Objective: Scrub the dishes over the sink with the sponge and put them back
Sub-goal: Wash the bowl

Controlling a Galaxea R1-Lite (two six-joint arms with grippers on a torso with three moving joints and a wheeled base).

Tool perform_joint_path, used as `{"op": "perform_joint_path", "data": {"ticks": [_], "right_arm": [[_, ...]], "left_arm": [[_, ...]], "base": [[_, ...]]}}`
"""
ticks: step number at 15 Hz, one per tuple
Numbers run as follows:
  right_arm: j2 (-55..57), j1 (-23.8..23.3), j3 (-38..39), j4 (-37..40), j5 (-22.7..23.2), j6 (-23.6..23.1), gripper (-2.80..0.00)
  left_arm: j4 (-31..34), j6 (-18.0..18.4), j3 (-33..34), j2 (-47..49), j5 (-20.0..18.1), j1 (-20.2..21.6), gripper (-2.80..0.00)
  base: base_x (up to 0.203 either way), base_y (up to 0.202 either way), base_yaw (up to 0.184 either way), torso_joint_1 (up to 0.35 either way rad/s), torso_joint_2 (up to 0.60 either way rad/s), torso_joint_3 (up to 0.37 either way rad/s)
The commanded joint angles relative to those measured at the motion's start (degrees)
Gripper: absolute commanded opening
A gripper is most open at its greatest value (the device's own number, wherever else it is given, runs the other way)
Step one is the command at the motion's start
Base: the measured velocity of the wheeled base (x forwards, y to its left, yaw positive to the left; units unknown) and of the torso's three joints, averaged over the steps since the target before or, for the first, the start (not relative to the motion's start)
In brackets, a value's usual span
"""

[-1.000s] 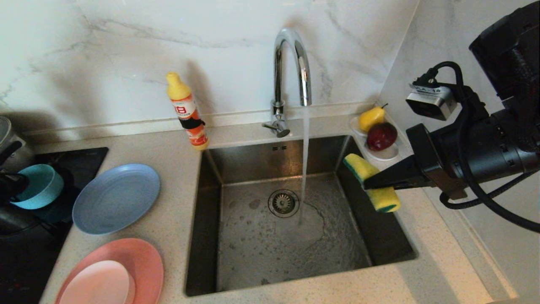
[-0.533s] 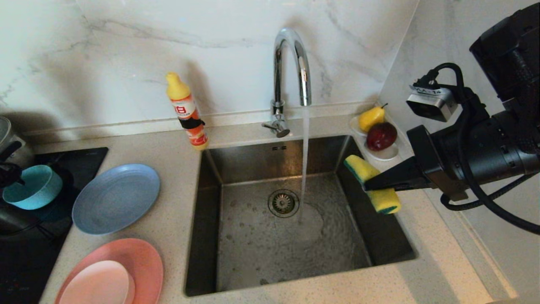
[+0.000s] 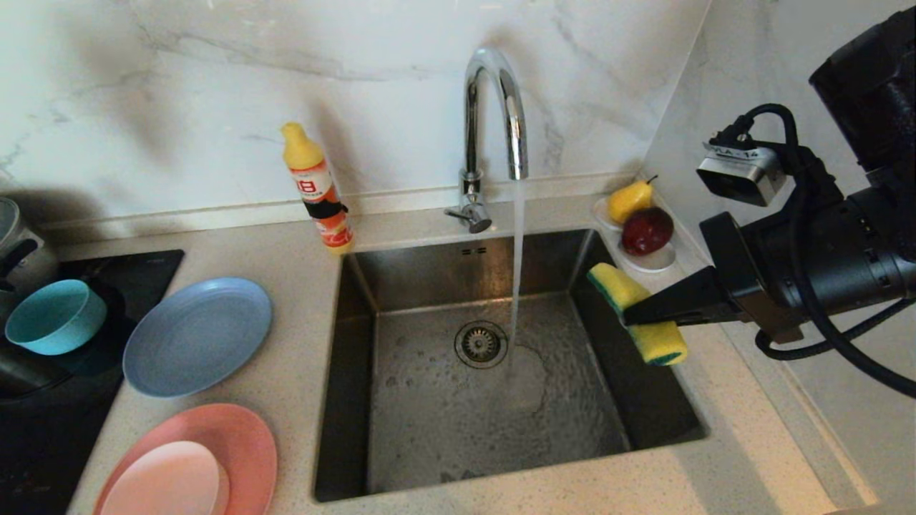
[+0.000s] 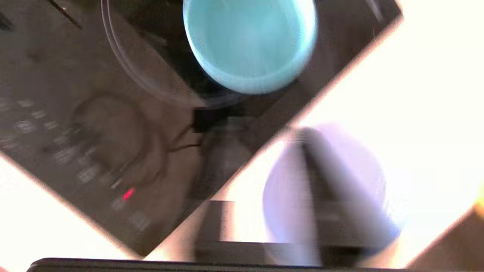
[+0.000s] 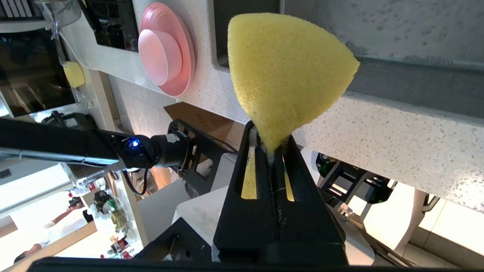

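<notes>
The teal bowl [image 3: 54, 317] stands upright on the black cooktop [image 3: 43, 429]. The left wrist view shows that bowl [image 4: 249, 41] ahead of my left gripper [image 4: 264, 124], whose blurred fingers stand apart and hold nothing, with the grey-blue plate [image 4: 283, 196] below them. On the counter lie the grey-blue plate [image 3: 197, 336] and the salmon plate [image 3: 247, 436], which bears the small pale pink dish [image 3: 168, 479]. My right gripper [image 3: 633, 312] is shut on the bent yellow sponge [image 3: 647, 336] over the right edge of the sink [image 3: 458, 268]. In its wrist view the jaws pinch the sponge [image 5: 287, 71].
Water runs from the chrome tap [image 3: 494, 107] into the basin beside the drain [image 3: 481, 343]. A detergent bottle [image 3: 318, 189] stands behind the sink's left corner. A white dish of fruit [image 3: 647, 229] sits at the back right. A steel pot [image 3: 11, 243] shows at the left edge.
My left gripper let go of the teal bowl, which went from tilted to standing upright on the cooktop, and the arm withdrew out of the head view. The right arm barely shifted.
</notes>
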Motion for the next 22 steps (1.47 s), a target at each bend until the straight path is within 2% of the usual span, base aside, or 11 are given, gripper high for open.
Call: {"op": "perform_joint_path", "data": {"ticks": [1,3,7,10,13,15,16,22], "right_arm": [[-0.21,0.24,0.17,0.17,0.10,0.20,-2.80],[-0.29,0.24,0.26,0.17,0.03,0.20,-2.80],[-0.12,0.24,1.04,0.00,0.01,0.20,-2.80],[0.24,0.13,1.84,-0.36,-0.08,0.11,-2.80],[0.67,0.14,1.84,-0.44,0.01,0.11,-2.80],[1.02,0.06,1.84,-0.53,0.01,0.11,-2.80],[1.11,0.06,1.76,-0.53,0.01,0.11,-2.80],[0.67,0.06,2.20,-0.46,-0.08,0.11,-2.80]], "left_arm": [[2.31,8.02,5.77,-10.17,-0.18,-1.16,-2.80],[6.06,14.46,11.47,-16.29,-0.18,-2.24,-2.80],[12.08,23.11,24.89,-26.18,-0.33,-5.51,-2.80],[15.45,24.98,33.64,-31.99,-0.49,-9.64,-2.80],[15.55,24.87,41.80,-34.32,-0.71,-13.78,-2.80],[15.04,25.09,45.16,-34.39,-0.80,-14.35,-2.80],[14.86,25.34,46.25,-34.05,-0.80,-14.38,0.00],[8.76,24.42,53.01,-33.37,-0.77,-14.39,0.00]], "base": [[0.000,0.000,0.000,0.000,0.00,0.000],[0.000,0.000,0.000,0.000,0.00,0.000],[0.000,0.000,0.000,0.000,0.00,0.000],[0.000,0.000,0.000,0.000,0.00,0.000],[0.000,0.000,0.000,0.000,0.00,0.000],[0.000,0.000,0.000,0.000,0.00,0.000],[0.000,0.000,0.000,0.000,0.00,0.000],[0.000,0.000,0.000,0.000,0.00,0.000]]}}
